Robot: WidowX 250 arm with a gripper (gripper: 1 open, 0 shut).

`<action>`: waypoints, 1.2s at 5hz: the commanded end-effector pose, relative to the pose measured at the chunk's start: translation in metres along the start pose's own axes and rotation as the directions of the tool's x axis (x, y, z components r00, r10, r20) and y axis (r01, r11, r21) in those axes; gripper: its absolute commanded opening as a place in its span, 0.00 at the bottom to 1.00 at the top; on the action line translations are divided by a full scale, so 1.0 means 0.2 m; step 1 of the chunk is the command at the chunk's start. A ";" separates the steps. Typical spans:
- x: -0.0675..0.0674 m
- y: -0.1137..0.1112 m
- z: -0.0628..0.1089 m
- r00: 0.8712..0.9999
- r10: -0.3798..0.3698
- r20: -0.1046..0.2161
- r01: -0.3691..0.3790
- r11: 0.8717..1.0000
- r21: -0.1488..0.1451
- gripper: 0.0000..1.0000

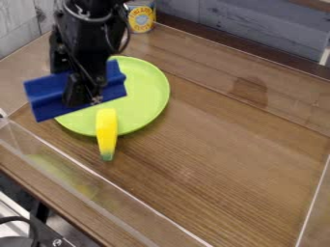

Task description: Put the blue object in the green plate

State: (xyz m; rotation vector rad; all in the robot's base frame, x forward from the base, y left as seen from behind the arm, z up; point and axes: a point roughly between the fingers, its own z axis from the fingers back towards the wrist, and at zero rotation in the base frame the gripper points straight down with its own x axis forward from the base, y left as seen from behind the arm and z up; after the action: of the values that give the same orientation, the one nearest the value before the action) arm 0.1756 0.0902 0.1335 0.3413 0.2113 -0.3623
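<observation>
Showing blue block (52, 98), gripped in tool (80, 83)

The black arm is extended down from the upper left, with its gripper (80, 89) pointed downward. The jaws are closed around something held between them, though the fingertips are partly hidden and their exact contact cannot be made out.

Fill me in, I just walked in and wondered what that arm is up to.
The black robot gripper holds a blue block in front of the green plate, not yet laid down in it. A yellow banana-shaped object lies partly over the plate's rim.
</observation>
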 end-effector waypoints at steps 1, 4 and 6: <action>0.00 0.07 0.06 0.998 0.037 0.058 -0.039 0.999 0.031 0.00; 0.00 0.12 0.04 0.996 0.055 0.075 -0.056 0.998 0.016 1.00; 0.02 0.10 0.02 0.992 0.083 0.093 -0.083 0.997 -0.005 1.00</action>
State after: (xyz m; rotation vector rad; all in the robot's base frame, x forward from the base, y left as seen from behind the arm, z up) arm 0.1841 0.1025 0.1344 0.3159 0.1333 -0.3042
